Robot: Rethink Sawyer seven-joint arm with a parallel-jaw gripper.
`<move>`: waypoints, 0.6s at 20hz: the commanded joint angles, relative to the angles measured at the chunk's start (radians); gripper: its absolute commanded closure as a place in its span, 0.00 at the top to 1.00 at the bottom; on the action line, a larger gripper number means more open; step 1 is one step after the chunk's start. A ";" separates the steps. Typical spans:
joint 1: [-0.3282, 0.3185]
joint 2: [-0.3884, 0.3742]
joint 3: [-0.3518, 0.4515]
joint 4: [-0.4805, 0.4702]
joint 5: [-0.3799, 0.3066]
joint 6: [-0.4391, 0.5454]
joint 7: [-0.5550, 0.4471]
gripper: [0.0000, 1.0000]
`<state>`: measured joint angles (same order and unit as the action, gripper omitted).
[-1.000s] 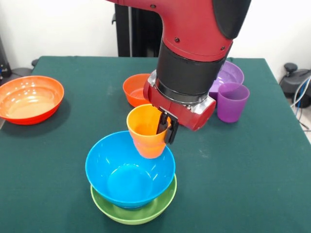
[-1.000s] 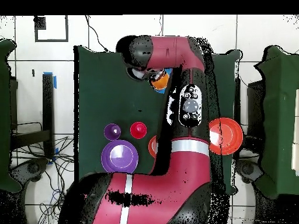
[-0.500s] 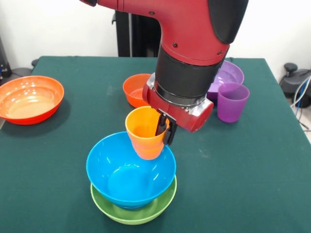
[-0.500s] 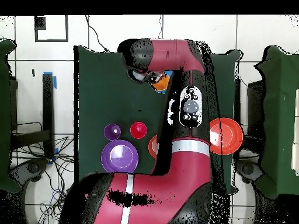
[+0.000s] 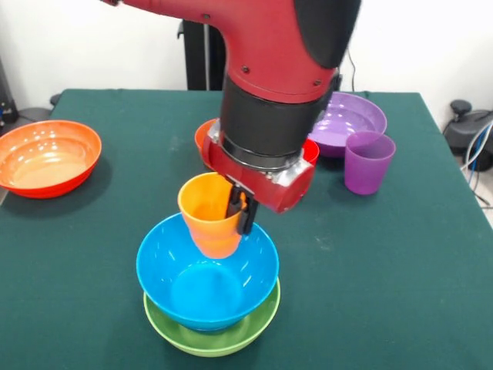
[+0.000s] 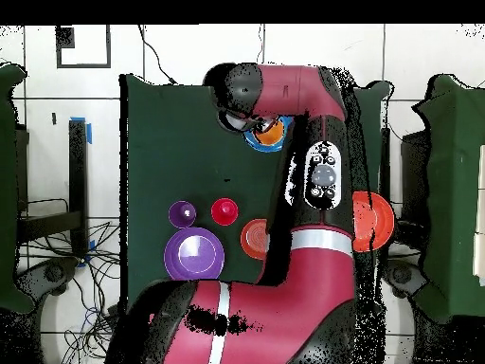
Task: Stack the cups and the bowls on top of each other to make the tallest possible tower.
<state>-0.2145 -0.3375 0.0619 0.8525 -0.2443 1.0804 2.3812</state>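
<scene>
One finger of the gripper (image 5: 237,210) reaches down inside the orange cup (image 5: 209,223) and the other presses the outside of its wall, so the cup is pinched by its rim on the side nearer the arm. It hangs upright, perhaps leaning slightly, over the far part of the light blue bowl (image 5: 206,271), which sits nested in the lime green bowl (image 5: 212,338).

The risk lies in that one-sided hold. If the cup is let go while it is off the bowl's centre, its base would probably meet the sloping inner wall and slide or tip over. Lifting the inner finger out could also drag the cup sideways, or nudge the blue bowl in its loose seat.

The arm comes down steeply from above, its thick red and black wrist above and to the right of the cup, hiding the small orange bowl (image 5: 203,132) behind it. From overhead the cup (image 6: 269,132) shows only as an orange patch beside the wrist, and its height above the bowl is hard to judge.
</scene>
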 commanded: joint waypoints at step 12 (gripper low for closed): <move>-0.003 -0.032 0.040 0.058 -0.042 0.036 -0.145 0.00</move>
<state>-0.2376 -0.3814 0.0593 0.8549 -0.2459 1.0806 2.3812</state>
